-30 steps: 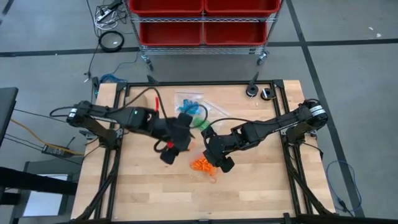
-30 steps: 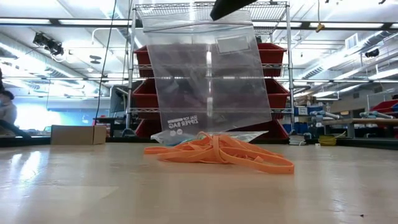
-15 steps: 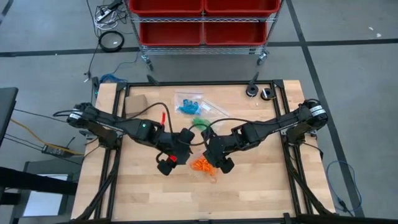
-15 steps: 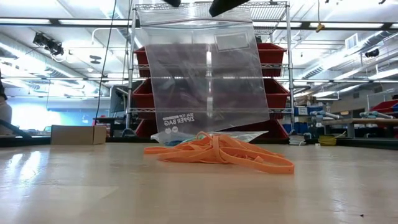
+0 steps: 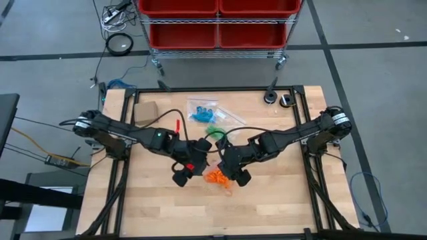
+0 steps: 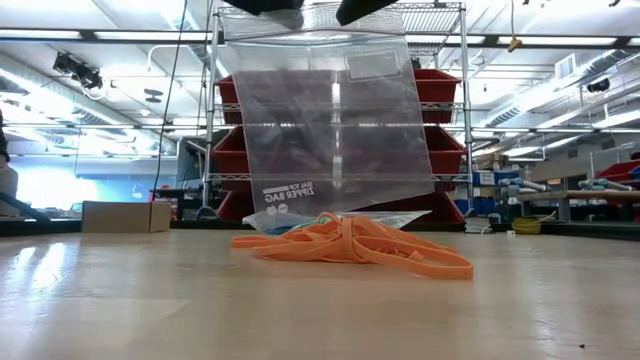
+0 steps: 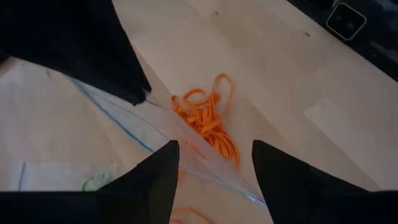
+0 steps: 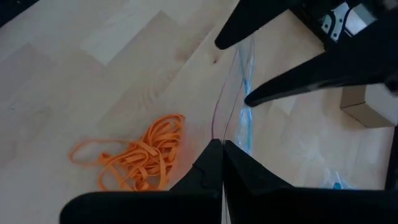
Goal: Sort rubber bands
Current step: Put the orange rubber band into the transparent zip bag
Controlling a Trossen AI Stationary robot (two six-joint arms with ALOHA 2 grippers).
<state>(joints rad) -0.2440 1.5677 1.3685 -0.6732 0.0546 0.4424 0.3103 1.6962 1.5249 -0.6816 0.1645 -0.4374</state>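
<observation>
A clear zip bag (image 6: pixel 335 130) hangs upright over the middle of the table, with my right gripper (image 8: pixel 222 144) shut on its top. Orange rubber bands (image 6: pixel 350 245) lie in a loose heap on the wood in front of the bag; the heap (image 5: pixel 217 177) shows between both grippers. My left gripper (image 7: pixel 214 149) stands open at the bag's top, one finger on either side of the zipper rim (image 7: pixel 199 146); whether it touches, I cannot tell. Blue rubber bands (image 5: pixel 203 113) and green ones (image 5: pixel 215 131) lie farther back. My right gripper pinches the bag's zipper rim (image 8: pixel 219 127) between its two shut fingers, coming slantwise from above. The bag hangs flat and upright below the fingers; its bottom edge (image 6: pixel 340 215) reaches down to about table height behind the orange bands.
A small tan cardboard box (image 5: pixel 145 109) sits at the far left of the table. Another clear bag (image 5: pixel 213 110) lies flat around the blue bands at the far middle. A shelf cart with red bins (image 5: pixel 217 23) stands beyond the far edge. Bare wood lies toward the near edge.
My left gripper has come down and toward the table's near edge, arriving at the hanging bag's top beside my right gripper, its fingers still apart. The bag and the orange bands have kept their places.
</observation>
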